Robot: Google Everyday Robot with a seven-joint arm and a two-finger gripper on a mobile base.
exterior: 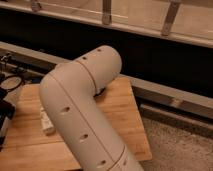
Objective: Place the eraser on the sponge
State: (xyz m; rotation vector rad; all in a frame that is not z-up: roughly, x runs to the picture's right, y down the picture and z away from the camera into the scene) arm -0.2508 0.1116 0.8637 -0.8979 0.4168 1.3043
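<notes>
Robot arm elbow [75, 115] masks the tabletop [125, 120]; eraser, sponge and gripper are hidden, jaws can't tell. Risk: a blind swing clips the white bottle [47, 124].

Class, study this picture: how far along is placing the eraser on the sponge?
Done: nothing visibly; neither eraser nor sponge shows on the wooden table. In hand: the arm bends across the table, hiding much of it; the gripper is out of sight, so any grasp cannot be judged. A white bottle sits beside the arm. Left: apparently the placing itself.
</notes>
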